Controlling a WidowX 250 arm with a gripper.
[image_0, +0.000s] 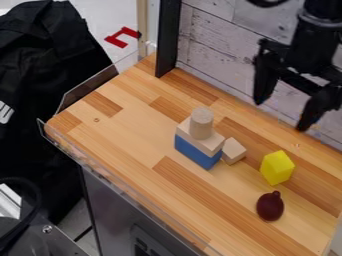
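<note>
Pincer: hanging at upper right, near the wall, fingers spread wide apart, clamped on nothing, nearest in view to the yellow block.
Yellow block: on the wooden table, between the small pale block and the dark red piece, apart from both.
Yellow feel: likely light and stiff, perhaps a bit slippery, hard to damage.
Yellow hold: best taken at mid-height across two opposite side faces, clear of the angled top.
Stack: blue block below, pale block on top of it, upright cylinder uppermost; probably rigid pieces, merely resting, easy to topple.
Cylinder hold: best pinched squarely across the round side, without pushing.
Small pale block: close beside the stack; probably light and hard, awkward to grip on the stack side.
Dark red piece: rounded, nubbed, apt to roll; best held around the widest part.
</note>
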